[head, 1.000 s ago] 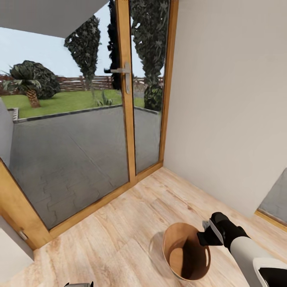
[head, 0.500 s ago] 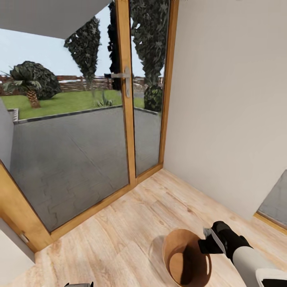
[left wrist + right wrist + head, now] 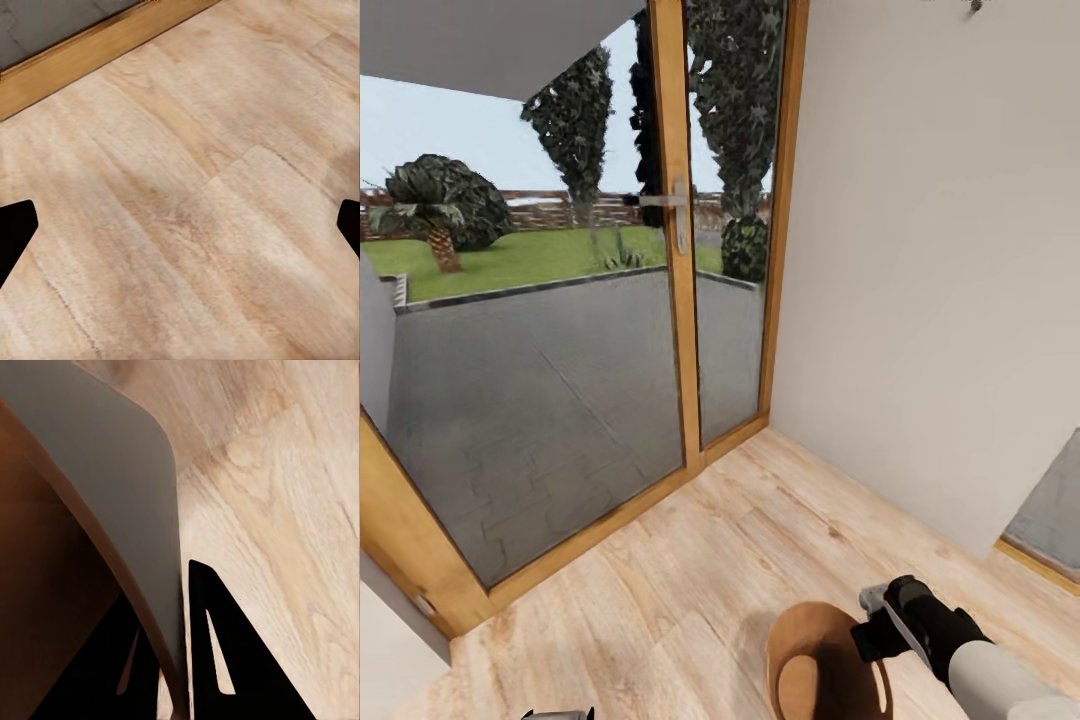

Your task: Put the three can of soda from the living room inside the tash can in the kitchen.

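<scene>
The right tool (image 3: pixel 875 628), clenched on the round light-brown wooden bin's rim (image 3: pixel 810 612), should carry it level.

Right hand (image 3: pixel 875 625) gripping tash can (image 3: pixel 800 655) rim, wood floor (image 3: pixel 690 580).

Your head cam sits high, facing forward and down into a room corner: glass doors (image 3: pixel 560 350) ahead, wall (image 3: pixel 940 300) on your right, plank floor (image 3: pixel 690 580) below. The bin (image 3: pixel 800 650) and right gripper (image 3: pixel 875 625) sit at its lower edge. Your left wrist cam looks straight down at the floor (image 3: pixel 180 210) from fairly close, door frame (image 3: pixel 67 60) at one edge. Your right wrist cam is very close to the bin rim (image 3: pixel 127 555), which runs between the fingers (image 3: pixel 217 660), floor (image 3: pixel 285 510) beside it. All three views share the floor; head and right wrist share the bin.
</scene>
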`<state>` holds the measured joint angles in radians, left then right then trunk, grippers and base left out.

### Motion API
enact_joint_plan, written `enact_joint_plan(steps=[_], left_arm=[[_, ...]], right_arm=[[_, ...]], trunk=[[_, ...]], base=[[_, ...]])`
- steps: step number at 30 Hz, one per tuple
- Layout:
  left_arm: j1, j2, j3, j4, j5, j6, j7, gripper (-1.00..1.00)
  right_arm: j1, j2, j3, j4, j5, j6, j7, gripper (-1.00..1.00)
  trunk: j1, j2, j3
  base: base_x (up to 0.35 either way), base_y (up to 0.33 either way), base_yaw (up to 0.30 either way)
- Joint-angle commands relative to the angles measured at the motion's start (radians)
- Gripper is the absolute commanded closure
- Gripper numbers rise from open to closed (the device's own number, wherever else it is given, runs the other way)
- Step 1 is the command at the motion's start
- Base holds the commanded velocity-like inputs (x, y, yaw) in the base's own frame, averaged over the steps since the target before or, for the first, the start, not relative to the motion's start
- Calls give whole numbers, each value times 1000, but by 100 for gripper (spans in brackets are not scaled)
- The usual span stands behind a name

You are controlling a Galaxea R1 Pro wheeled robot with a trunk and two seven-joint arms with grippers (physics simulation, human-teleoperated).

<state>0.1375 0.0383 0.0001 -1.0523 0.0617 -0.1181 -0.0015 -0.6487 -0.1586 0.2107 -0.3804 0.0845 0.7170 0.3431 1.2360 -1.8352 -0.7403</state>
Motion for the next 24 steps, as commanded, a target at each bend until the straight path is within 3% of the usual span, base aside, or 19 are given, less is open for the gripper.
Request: enact_joint_plan(steps=[1,7,13,16,17,19,22,24], left_arm=[[0,0,0,1,0,0,0,-100],[-1,0,0,8,0,0,0,-100],[-6,0,0,8,1,8,0,-100],[-40,1,1,-2,4,83,0,-100],[-79,1,1,-15,4,143,0,-100],[-103,1,1,-27,5,188,0,-100],[-185,0,1,-91,5,328,3,-100],[-233,0,1,-112,4,376,6,-100]], right_arm=[[0,0,4,-5,2,-12,8,100],[12,-1,47,4,4,-121,30,100],[15,0,57,0,5,-136,72,100],[12,1,91,-3,4,-98,92,100],[8,3,104,-5,2,-63,98,100],[6,6,107,-6,2,-50,100,100],[-7,15,112,-9,0,-2,104,100],[-24,16,111,-8,-5,23,105,100]], trunk=[[-4,7,3],[-27,49,22],[-50,91,41],[-62,112,50],[-65,119,54],[-73,133,60],[-85,154,69],[-92,168,76]], base=[[0,0,0],[0,0,0],[0,0,0],[0,0,0],[0,0,0],[0,0,0],[0,0,0],[0,0,0]])
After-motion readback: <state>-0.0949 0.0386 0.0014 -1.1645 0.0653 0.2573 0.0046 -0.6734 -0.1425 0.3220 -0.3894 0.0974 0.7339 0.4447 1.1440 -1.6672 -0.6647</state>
